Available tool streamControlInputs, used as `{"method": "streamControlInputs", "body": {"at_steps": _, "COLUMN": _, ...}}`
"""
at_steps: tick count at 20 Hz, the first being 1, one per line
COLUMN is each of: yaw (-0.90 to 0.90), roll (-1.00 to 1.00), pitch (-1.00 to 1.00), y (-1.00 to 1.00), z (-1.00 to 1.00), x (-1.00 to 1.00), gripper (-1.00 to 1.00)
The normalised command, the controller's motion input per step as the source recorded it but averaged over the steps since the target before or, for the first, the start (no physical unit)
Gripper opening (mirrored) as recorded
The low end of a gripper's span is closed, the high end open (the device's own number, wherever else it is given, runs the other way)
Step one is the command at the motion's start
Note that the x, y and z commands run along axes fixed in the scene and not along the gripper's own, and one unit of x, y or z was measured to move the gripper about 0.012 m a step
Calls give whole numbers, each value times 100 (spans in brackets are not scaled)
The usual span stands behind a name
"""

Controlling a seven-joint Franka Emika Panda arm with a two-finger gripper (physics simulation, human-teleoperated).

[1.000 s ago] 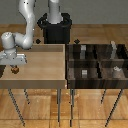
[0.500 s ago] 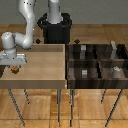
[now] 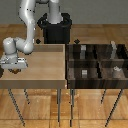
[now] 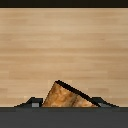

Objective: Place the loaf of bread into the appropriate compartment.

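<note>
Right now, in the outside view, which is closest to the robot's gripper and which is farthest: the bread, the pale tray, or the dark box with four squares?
1. Bread: right between the jaws of the gripper, at the exterior view's left.
2. Pale tray: directly under the gripper.
3. Dark box: farthest, on the exterior view's right, beside the tray.

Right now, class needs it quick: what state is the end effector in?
End effector: closed on the loaf of bread, over the pale-wood tray.
</note>
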Motion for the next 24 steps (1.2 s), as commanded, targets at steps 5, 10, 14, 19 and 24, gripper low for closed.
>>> {"method": "streamControlInputs", "body": {"at_steps": 5, "yaw": 0, "roll": 0, "pitch": 0, "y": 0, "z": 20, "x": 0, "gripper": -100}}
{"method": "streamControlInputs", "body": {"at_steps": 10, "yaw": 0, "roll": 0, "pitch": 0, "y": 0, "z": 100, "x": 0, "gripper": -100}}
{"method": "streamControlInputs", "body": {"at_steps": 14, "yaw": 0, "roll": 0, "pitch": 0, "y": 25, "z": 75, "x": 0, "gripper": -100}}
{"method": "streamControlInputs", "body": {"at_steps": 19, "yaw": 0, "roll": 0, "pitch": 0, "y": 80, "z": 0, "x": 0, "gripper": -100}}
{"method": "streamControlInputs", "body": {"at_steps": 24, "yaw": 0, "roll": 0, "pitch": 0, "y": 100, "z": 0, "x": 0, "gripper": -100}}
